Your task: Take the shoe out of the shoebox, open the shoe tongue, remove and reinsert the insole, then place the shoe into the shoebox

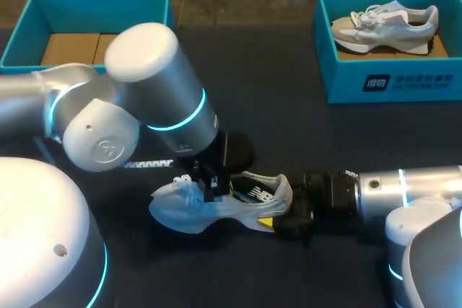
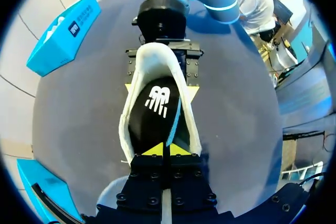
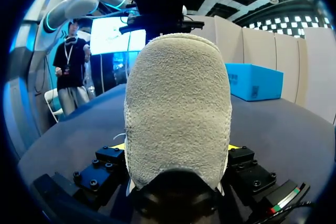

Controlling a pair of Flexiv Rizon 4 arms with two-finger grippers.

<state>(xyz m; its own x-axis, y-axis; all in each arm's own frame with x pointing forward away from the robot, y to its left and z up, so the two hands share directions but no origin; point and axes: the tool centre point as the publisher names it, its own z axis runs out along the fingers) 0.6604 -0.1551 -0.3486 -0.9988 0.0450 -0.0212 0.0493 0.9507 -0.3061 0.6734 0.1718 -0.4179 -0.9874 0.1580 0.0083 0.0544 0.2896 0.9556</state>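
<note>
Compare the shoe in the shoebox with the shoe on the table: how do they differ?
Place: the boxed shoe lies in the blue shoebox at far right; the table shoe lies on the dark tabletop.
Handling: the boxed shoe is untouched; the table shoe's heel is clamped in the right pincer, the left pincer at its opening.
Insole: black, showing in the table shoe; unseen in the boxed shoe.
Both are pale, laced sneakers.

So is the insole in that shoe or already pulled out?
In: the black insole lies inside the white shoe, in its opening, with one edge raised between the fingers of the left gripper.
</note>
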